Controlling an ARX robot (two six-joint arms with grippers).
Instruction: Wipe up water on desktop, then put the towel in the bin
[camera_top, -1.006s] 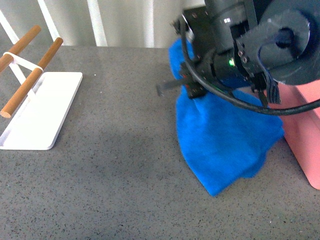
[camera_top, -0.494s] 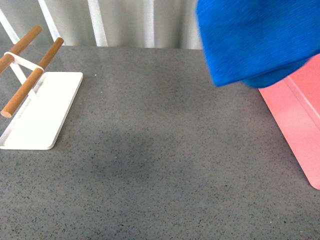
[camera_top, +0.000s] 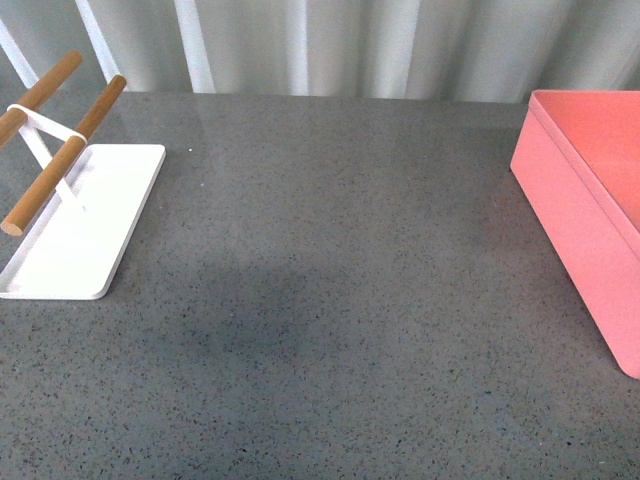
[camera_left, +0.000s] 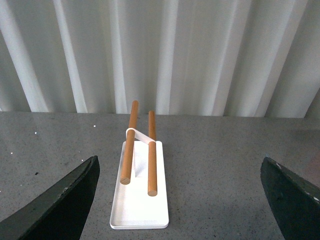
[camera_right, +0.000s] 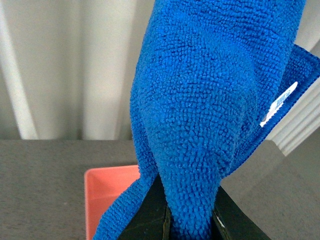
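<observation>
Towel (camera_right: 200, 100) is pinched in the right gripper (camera_right: 189, 222), whose two dark fingers (camera_right: 150, 217) are closed tight on a bunched fold of the blue cloth. The rest of it spreads out from the grip in thick fluffy folds, with a small white label (camera_right: 280, 102) at one edge. In the right wrist view a corner of the bin (camera_right: 107, 197) shows past the cloth, standing on the desktop (camera_right: 45, 185). Whether the towel is over the bin's opening or just beside it I cannot tell. The front view gives the speckled grey desktop, with the pink bin at its right edge. At the left is a flat white tray (camera_top: 90, 230) carrying two wooden rods (camera_top: 60, 150). A faintly darker patch (camera_top: 260, 310) lies near the middle of the desktop, and I cannot say whether it is shadow or damp. The left gripper (camera_left: 179, 161) is spread wide with nothing between its fingers, held low over the desktop and facing the tray, apart from it.
</observation>
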